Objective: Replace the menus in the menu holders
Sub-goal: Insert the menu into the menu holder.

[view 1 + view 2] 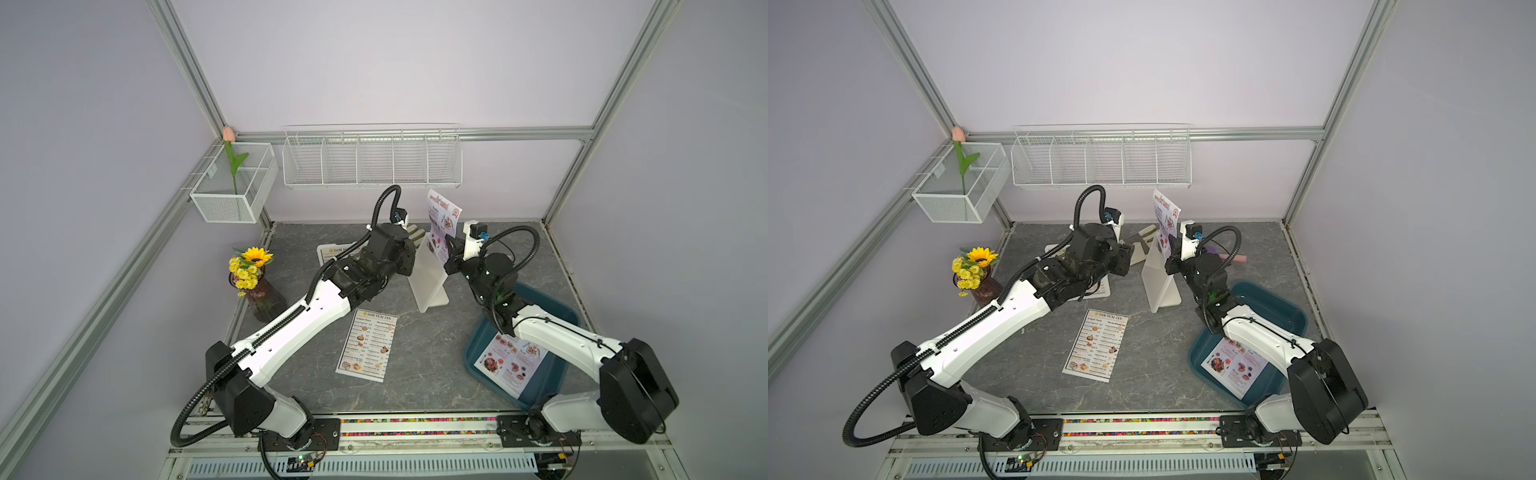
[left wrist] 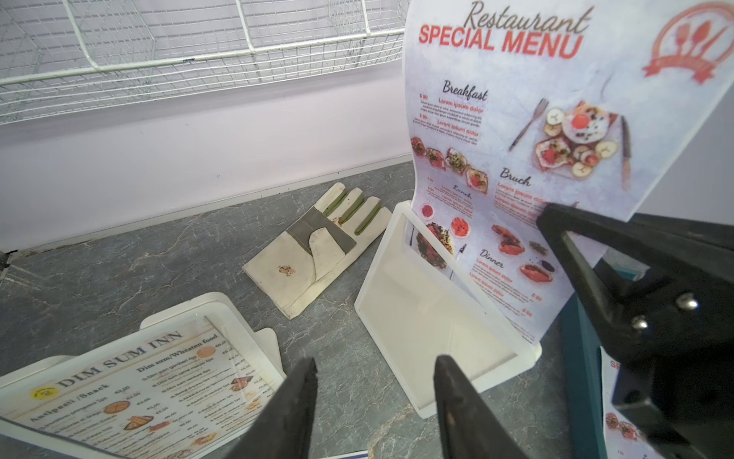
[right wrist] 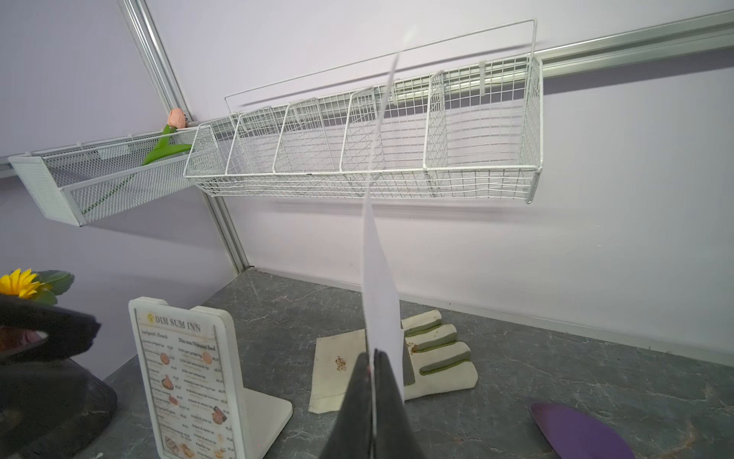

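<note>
- Step in hand: the red-headed SPECIAL MENU paper sheet is being fed into the empty white plastic menu holder, which stands mid-table.
- Right gripper: its jaws are clamped on the sheet's side edge. The sheet rises upright and bowed above the holder, and its lower corner appears to sit just behind the clear front.
- Left gripper: its jaws are apart and hold nothing. It is high above the table, to the left of the holder.
- Next move, as judged: lower the sheet straight down the slot while the left gripper steadies the frame against tipping.
- Left to do: the second white holder shows a black-headed DIM SUM INN menu. A spare SPECIAL MENU sheet lies in the dark teal plastic tray. A loose DIM SUM INN sheet lies flat on the grey marbled table.
</note>
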